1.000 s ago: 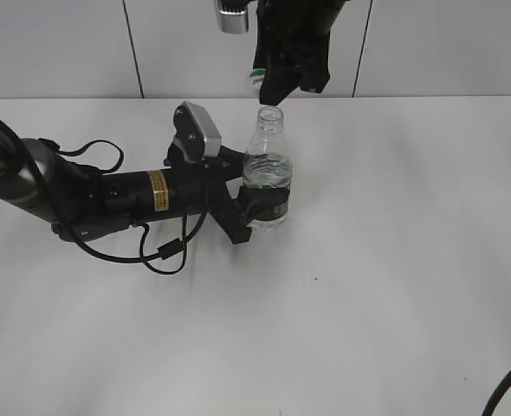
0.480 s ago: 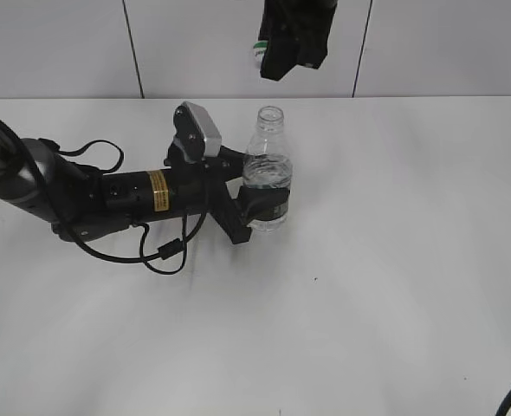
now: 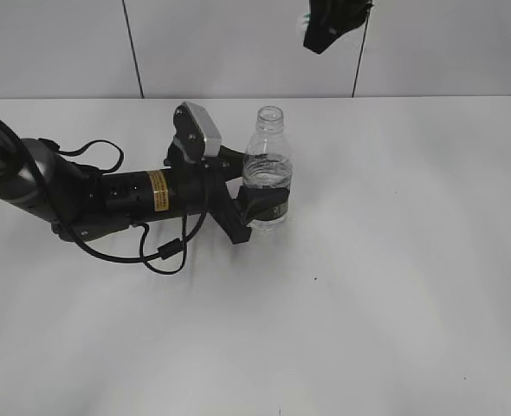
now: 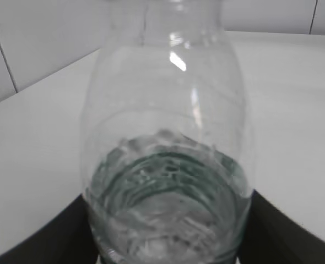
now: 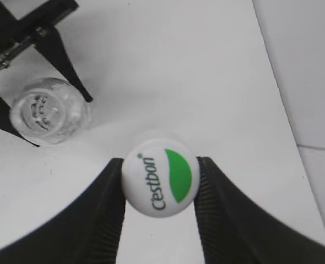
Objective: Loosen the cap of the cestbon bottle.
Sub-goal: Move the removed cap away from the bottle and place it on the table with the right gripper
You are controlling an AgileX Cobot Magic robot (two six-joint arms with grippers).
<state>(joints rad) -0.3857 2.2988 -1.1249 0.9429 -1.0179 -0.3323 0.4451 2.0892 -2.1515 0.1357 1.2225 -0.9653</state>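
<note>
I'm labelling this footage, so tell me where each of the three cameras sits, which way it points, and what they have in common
Exterior view: raised in front of the table, slanting down; shows the left arm lying across it, left gripper clamped on the cestbon bottle, right gripper high above.
Left wrist view: on the left arm, facing sideways into the bottle; dark finger edges at bottom corners.
Right wrist view: on the raised right arm, facing down; fingers pinch the cap.
Shared: all three show the open bottle.

Black left arm (image 3: 108, 195) with yellow label band (image 3: 158, 191), looping black cable (image 3: 164, 251), grey wrist camera (image 3: 199, 128).
</note>
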